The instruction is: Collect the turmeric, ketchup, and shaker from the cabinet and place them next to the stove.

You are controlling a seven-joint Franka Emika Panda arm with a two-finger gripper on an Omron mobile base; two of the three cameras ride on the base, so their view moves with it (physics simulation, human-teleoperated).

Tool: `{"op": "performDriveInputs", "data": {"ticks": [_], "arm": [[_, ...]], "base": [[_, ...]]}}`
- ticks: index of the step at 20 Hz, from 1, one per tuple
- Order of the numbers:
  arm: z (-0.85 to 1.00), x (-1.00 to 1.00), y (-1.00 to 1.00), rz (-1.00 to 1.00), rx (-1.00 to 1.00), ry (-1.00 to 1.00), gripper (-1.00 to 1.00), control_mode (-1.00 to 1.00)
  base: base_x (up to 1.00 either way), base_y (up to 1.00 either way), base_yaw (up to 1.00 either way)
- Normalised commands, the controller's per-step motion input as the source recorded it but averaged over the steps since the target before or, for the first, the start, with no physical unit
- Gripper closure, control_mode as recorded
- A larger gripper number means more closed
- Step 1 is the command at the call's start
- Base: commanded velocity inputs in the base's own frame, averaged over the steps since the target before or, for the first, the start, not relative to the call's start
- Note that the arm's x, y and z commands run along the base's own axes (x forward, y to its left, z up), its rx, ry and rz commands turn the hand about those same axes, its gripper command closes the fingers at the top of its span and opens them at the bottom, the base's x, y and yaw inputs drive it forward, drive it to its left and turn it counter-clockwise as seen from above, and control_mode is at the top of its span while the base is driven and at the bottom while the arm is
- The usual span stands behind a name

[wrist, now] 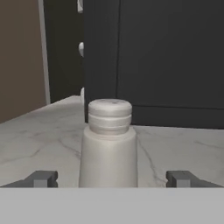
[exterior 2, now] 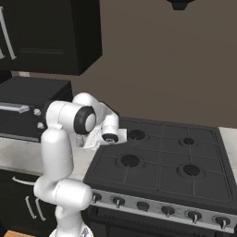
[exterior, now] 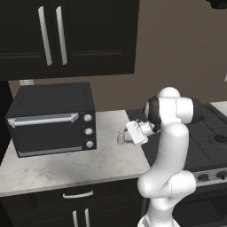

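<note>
I see my gripper [wrist: 111,178] spread wide around the small white-grey cylindrical shaker [wrist: 109,144]; apparently upright on the marble counter [wrist: 39,140].

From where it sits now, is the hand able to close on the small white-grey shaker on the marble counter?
Probably yes. The hand is open, its fingertips apart on either side of the small white-grey shaker, which stands upright on the marble counter with nothing between them.

Shaker [exterior: 120,137] upright on counter [exterior: 66,166], between toaster oven [exterior: 52,119] and stove [exterior 2: 162,159].
</note>
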Motion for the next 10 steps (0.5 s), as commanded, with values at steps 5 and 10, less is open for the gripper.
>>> {"op": "performDriveInputs", "data": {"ticks": [5, 10], "arm": [[0.38, -0.11, -0.35, -0.06, 0.00, -0.01, -1.00, -1.00], [0.57, -0.34, -0.17, -0.12, 0.00, -0.04, -1.00, -1.00]], "base": [[0.00, 0.00, 0.00], [0.00, 0.00, 0.00]]}}
